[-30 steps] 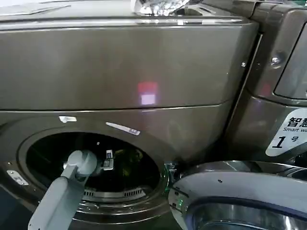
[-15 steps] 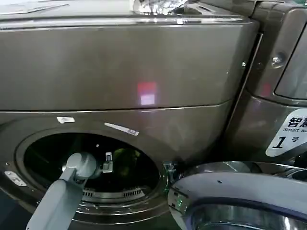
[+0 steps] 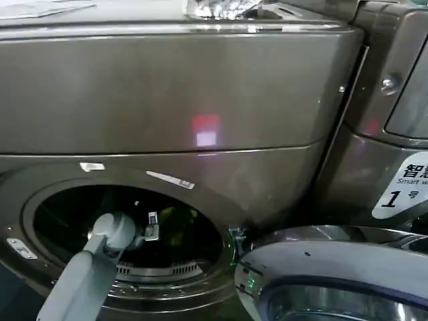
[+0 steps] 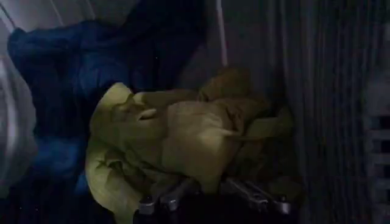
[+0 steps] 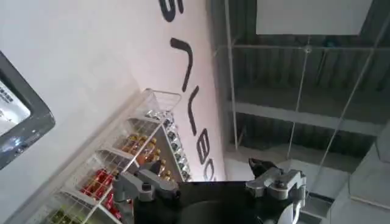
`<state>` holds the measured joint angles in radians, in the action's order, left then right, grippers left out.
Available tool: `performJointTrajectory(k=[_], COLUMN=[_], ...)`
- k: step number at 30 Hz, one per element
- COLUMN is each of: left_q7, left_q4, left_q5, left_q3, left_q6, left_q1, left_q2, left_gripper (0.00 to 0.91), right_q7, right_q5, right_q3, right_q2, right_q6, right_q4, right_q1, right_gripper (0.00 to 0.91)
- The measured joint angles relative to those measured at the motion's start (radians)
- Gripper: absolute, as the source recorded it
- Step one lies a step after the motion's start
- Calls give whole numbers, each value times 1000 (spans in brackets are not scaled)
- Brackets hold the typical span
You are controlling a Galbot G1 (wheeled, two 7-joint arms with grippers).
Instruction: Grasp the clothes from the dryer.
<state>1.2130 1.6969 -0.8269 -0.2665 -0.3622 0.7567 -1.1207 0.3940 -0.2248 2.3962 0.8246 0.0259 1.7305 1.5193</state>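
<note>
The dryer (image 3: pixel 200 100) is a bronze-grey front loader with its round porthole open. My left arm (image 3: pixel 87 274) reaches through the porthole into the dark drum. The clothes (image 3: pixel 175 224), a wrinkled yellow-green bundle (image 4: pixel 177 131), lie against the drum wall. My left gripper (image 4: pixel 209 181) is at the bundle's near edge, its fingers (image 4: pixel 183 190) drawn in on a fold of the fabric. In the right wrist view, my right gripper (image 5: pixel 207 173) points up at the ceiling, away from the machine, open with nothing between its fingers.
The dryer's door (image 3: pixel 334 267) hangs open at the lower right, close to the porthole. A dark blue cloth (image 4: pixel 73 67) lies in the drum beside the yellow-green bundle. A second bronze machine (image 3: pixel 401 80) stands to the right, above a white "1" sticker (image 3: pixel 401 190).
The left arm has held almost still inside the porthole; the view has shifted only slightly.
</note>
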Motion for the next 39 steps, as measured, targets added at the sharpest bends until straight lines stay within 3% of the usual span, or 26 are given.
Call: performJointTrajectory(k=[22,31,39], left_q7=[-724,-1018,-1161], left_q4=[71,183,332], left_q5=[310,583,685], left_q3=[-29,-81,-122], left_q6=[-230,-225,-181], left_q1=[46,158,312], left_q2=[-118,-189,-264], left_gripper=[0,0,0], right_q7=[0,-13,-32], right_q5=[0,6,-5], right_q3=[1,5,37], right_q2=[-6,-9,-16], right_q6=[-8,-20,-29], right_q4=[-12,-29,-49], right_q1=[-2,2,22], right_gripper=[907,907,907])
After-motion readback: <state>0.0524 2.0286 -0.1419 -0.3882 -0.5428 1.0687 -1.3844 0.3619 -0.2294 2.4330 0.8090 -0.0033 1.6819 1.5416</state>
